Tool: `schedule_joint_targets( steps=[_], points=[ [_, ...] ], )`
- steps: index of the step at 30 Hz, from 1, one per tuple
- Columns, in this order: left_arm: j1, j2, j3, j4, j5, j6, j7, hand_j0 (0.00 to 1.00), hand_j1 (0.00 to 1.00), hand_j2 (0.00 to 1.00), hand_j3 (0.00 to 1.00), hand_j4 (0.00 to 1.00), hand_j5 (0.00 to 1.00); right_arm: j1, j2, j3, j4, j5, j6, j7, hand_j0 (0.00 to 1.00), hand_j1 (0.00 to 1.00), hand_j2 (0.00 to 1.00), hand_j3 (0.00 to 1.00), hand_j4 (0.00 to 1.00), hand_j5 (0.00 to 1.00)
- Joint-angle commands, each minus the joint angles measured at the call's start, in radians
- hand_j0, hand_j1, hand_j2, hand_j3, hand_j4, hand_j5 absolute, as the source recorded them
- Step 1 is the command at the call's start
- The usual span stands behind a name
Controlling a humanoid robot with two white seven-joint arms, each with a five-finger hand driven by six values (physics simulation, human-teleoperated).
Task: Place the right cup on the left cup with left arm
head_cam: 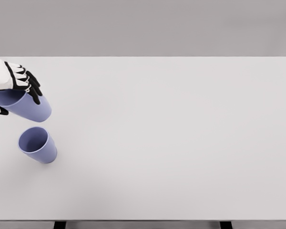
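Two lavender-blue cups show at the far left of the head view. One cup (38, 145) stands upright on the white table (171, 143) with its mouth open toward me. Just behind it, the other cup (27, 106) is tilted and held off the table, with my left hand (20, 86) shut on its rim end; the black-tipped fingers (32, 86) wrap over its top and the thumb shows below at the picture's edge. The held cup hangs slightly behind and left of the standing one, apart from it. My right arm does not show.
The table's left edge is close to both cups, near the frame's border. Two dark table legs (59, 224) peek out under the front edge.
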Motion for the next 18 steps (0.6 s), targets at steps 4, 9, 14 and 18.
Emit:
schedule_joint_targets(
  steps=[4, 9, 14, 18],
  points=[
    [0.017, 0.054, -0.005, 0.0, 0.078, 0.003, 0.001, 0.64, 0.64, 0.64, 0.64, 0.64, 0.64, 0.0, 0.0, 0.0, 0.0, 0.0, 0.0, 0.0, 1.0, 1.0, 1.0, 1.0, 1.0, 1.0],
    [0.071, 0.097, -0.005, 0.001, 0.1, 0.003, 0.001, 0.64, 0.64, 0.64, 0.64, 0.64, 0.64, 0.0, 0.0, 0.0, 0.0, 0.0, 0.0, 0.0, 1.0, 1.0, 1.0, 1.0, 1.0, 1.0],
    [0.097, 0.1, -0.005, 0.001, 0.104, 0.003, 0.001, 0.64, 0.64, 0.64, 0.64, 0.64, 0.64, 0.0, 0.0, 0.0, 0.0, 0.0, 0.0, 0.0, 1.0, 1.0, 1.0, 1.0, 1.0, 1.0],
    [0.118, 0.103, -0.005, 0.001, 0.109, 0.003, 0.001, 0.64, 0.64, 0.64, 0.64, 0.64, 0.64, 0.0, 0.0, 0.0, 0.0, 0.0, 0.0, 0.0, 1.0, 1.0, 1.0, 1.0, 1.0, 1.0]
  ],
)
